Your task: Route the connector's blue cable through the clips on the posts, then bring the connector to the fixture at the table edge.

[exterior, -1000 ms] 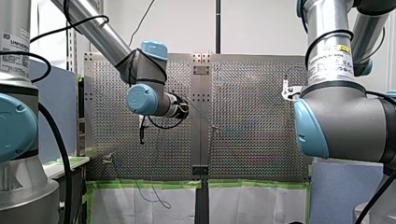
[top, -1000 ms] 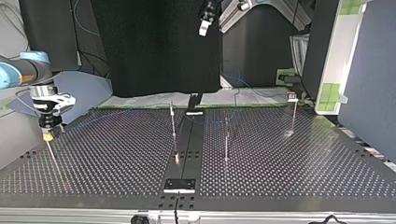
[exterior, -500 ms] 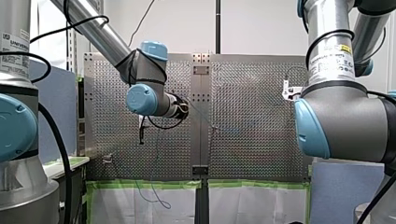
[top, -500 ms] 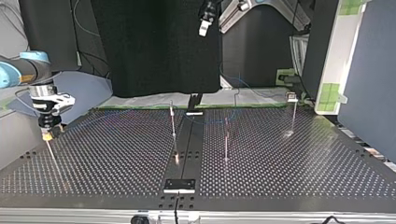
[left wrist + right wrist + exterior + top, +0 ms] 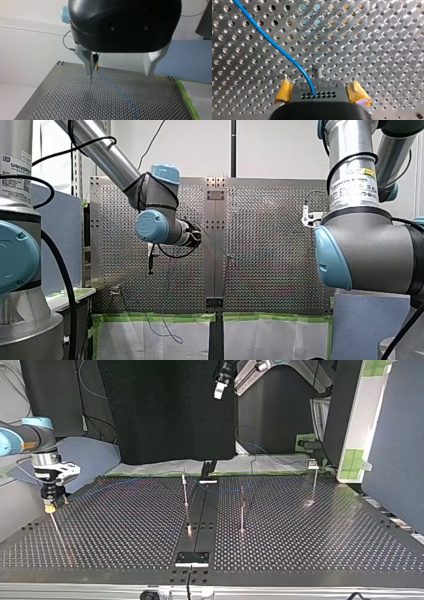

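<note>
The connector [image 5: 319,87], likely the firmest hold, is clamped between yellow pads [image 5: 284,91] of the right gripper [image 5: 321,93]; blue cable [image 5: 277,47] looks limp, light; left gripper [image 5: 120,74] wide open, empty.

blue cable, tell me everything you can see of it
The blue cable is thin and smooth, plastic-sheathed by its look. One end enters the holed face of the grey connector, held between the yellow pads of my right gripper. From there it bends in a soft arc over the perforated table. The left wrist view shows it sweeping on in one long curve; its far end is out of sight.
</note>
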